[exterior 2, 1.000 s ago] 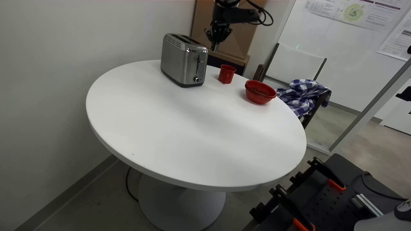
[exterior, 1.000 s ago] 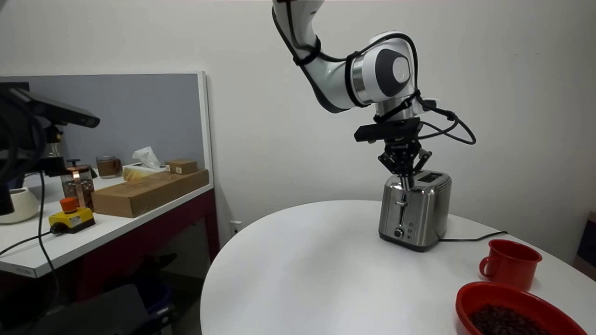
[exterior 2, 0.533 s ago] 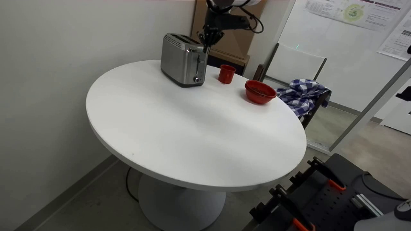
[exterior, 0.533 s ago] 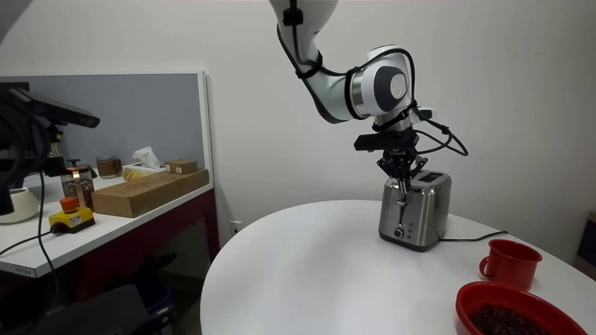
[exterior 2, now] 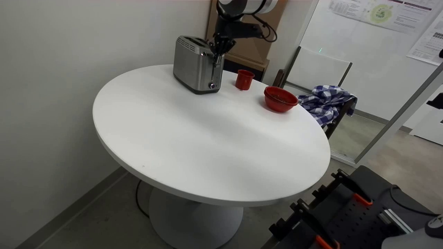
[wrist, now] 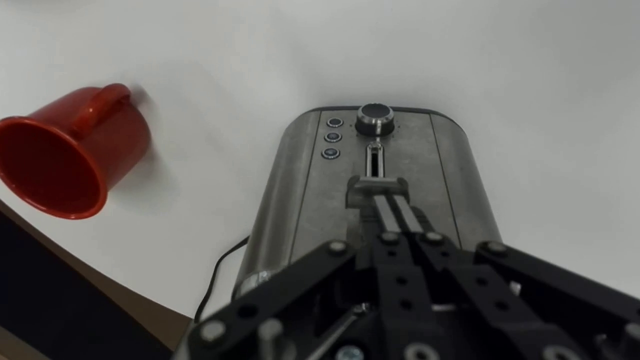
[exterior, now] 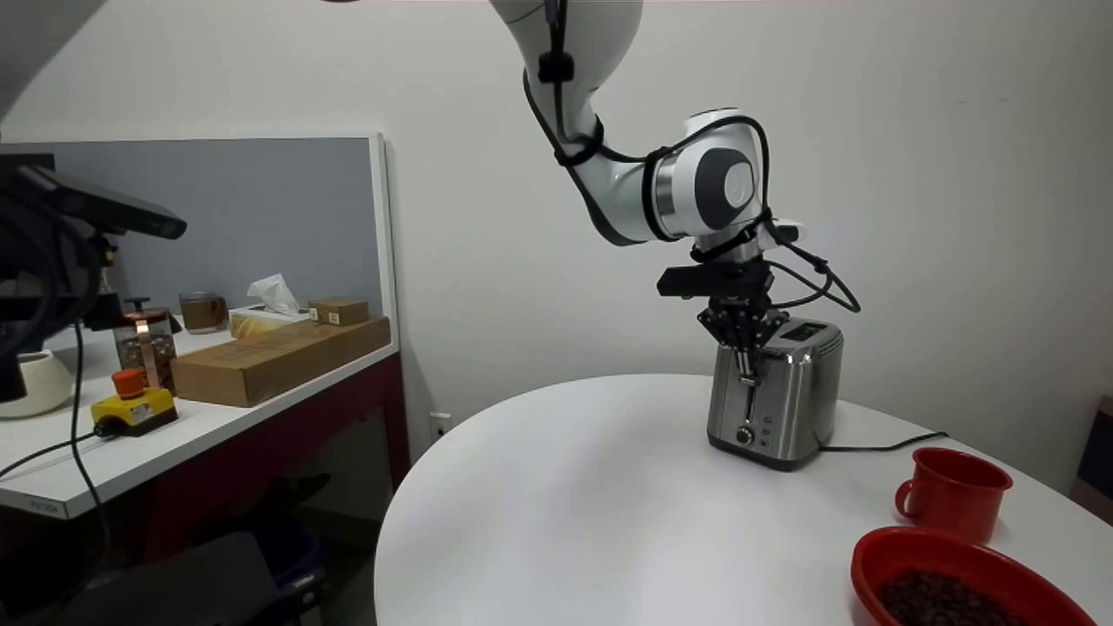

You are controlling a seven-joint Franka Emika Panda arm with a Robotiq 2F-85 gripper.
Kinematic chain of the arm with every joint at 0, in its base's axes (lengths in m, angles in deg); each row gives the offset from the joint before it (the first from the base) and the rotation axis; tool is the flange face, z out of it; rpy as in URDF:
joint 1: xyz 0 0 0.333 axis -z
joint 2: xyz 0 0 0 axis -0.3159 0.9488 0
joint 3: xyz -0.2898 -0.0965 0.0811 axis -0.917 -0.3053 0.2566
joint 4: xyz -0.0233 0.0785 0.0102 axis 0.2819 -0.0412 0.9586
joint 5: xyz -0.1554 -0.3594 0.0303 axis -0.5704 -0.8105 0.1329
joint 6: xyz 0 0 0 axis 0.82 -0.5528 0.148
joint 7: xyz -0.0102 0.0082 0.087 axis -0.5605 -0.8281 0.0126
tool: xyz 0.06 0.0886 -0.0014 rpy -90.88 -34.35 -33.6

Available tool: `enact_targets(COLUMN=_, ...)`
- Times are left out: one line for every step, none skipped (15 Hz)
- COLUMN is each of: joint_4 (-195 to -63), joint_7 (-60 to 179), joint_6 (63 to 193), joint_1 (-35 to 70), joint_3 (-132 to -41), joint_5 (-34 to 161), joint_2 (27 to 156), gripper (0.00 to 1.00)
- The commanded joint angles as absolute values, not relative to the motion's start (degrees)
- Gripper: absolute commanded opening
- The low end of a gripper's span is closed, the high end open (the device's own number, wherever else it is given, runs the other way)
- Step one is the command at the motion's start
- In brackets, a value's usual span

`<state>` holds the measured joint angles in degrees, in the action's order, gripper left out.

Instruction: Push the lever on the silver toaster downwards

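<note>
The silver toaster stands upright on the white round table and shows in both exterior views. In the wrist view its front panel faces me, with the lever high on its slot. A stretch of open slot shows between the lever and the knob. My gripper is shut with nothing between its fingers. The fingertips are right at the top side of the lever; I cannot tell whether they touch it. In both exterior views the gripper points down at the toaster's front.
A red mug and a red bowl with dark contents stand on the table near the toaster. The toaster's black cord runs along the table. A wall is behind the toaster.
My gripper has moved down and in toward the toaster, from out in front of it to the lever. It has stayed shut. The toaster has not moved.
</note>
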<state>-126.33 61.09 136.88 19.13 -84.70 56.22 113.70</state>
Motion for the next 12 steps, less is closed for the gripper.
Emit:
enact_targets(joint_4=-122.9, joint_7=62.8, joint_6=137.4, joint_1=18.9, joint_3=-84.9, joint_5=57.3, joint_2=117.0, gripper=0.00)
enact_targets(joint_4=-122.5, joint_7=62.9, joint_6=137.3, joint_1=18.9, joint_3=-84.9, joint_5=57.4, joint_2=117.6, gripper=0.00)
enact_targets(joint_4=-122.1, joint_7=63.1, joint_6=137.2, joint_1=19.0, joint_3=-84.9, joint_5=57.5, joint_2=118.1, gripper=0.00)
enact_targets(joint_4=-121.6, joint_7=63.4, joint_6=137.0, joint_1=19.3, joint_3=-84.6, joint_5=57.8, joint_2=118.7, gripper=0.00)
enact_targets(joint_4=-121.3, joint_7=63.7, joint_6=136.8, joint_1=19.4, joint_3=-84.5, joint_5=57.9, joint_2=119.2, gripper=0.00)
enact_targets(joint_4=-121.0, joint_7=63.9, joint_6=136.7, joint_1=19.6, joint_3=-84.4, joint_5=58.0, joint_2=119.8, gripper=0.00)
enact_targets(joint_4=-120.5, joint_7=64.2, joint_6=136.4, joint_1=19.7, joint_3=-84.4, joint_5=58.0, joint_2=120.6, gripper=0.00)
enact_targets(joint_4=-120.3, joint_7=64.2, joint_6=136.3, joint_1=19.6, joint_3=-84.6, joint_5=57.9, joint_2=121.3, gripper=0.00)
enact_targets(joint_4=-120.5, joint_7=64.4, joint_6=136.8, joint_1=19.8, joint_3=-85.0, joint_5=57.5, joint_2=122.1, gripper=0.00)
enact_targets(joint_4=-120.4, joint_7=64.4, joint_6=136.8, joint_1=19.8, joint_3=-85.2, joint_5=57.3, joint_2=122.8, gripper=0.00)
enact_targets(joint_4=-120.5, joint_7=64.7, joint_6=136.9, joint_1=19.8, joint_3=-85.3, joint_5=57.1, joint_2=123.5, gripper=0.00)
enact_targets(joint_4=-120.5, joint_7=64.9, joint_6=136.7, joint_1=19.7, joint_3=-85.5, joint_5=56.9, joint_2=124.1, gripper=0.00)
